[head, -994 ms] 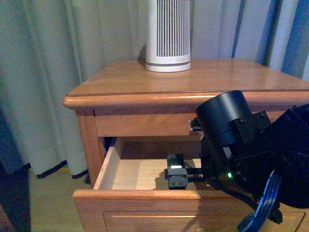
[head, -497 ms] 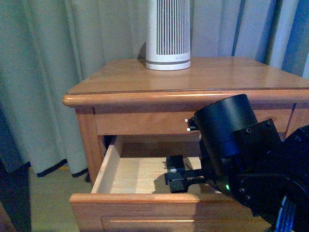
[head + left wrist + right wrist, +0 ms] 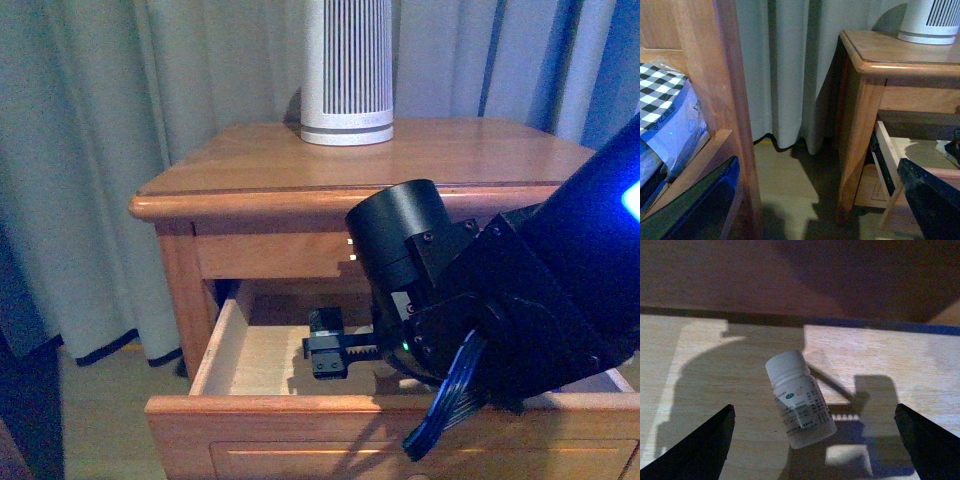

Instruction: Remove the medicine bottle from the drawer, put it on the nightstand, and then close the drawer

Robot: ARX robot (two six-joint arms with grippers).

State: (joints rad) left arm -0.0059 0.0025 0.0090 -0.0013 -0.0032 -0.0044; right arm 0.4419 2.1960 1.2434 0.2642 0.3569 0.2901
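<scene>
1. Pale drawer floor, drawer open; bottle lay on it, untouched.
2. Right gripper jaws spread wide, empty; bottle centred between their tips, cap pointing away, axis slightly skewed.
3. Right gripper nearer.

There is one nightstand, and one drawer of it stands open. One medicine bottle is in view, and one white slatted device. There are two end effectors, the left end effector and the right end effector, each showing two dark fingers. One checked cloth and one plastic-wrapped blue package are also in view.
</scene>
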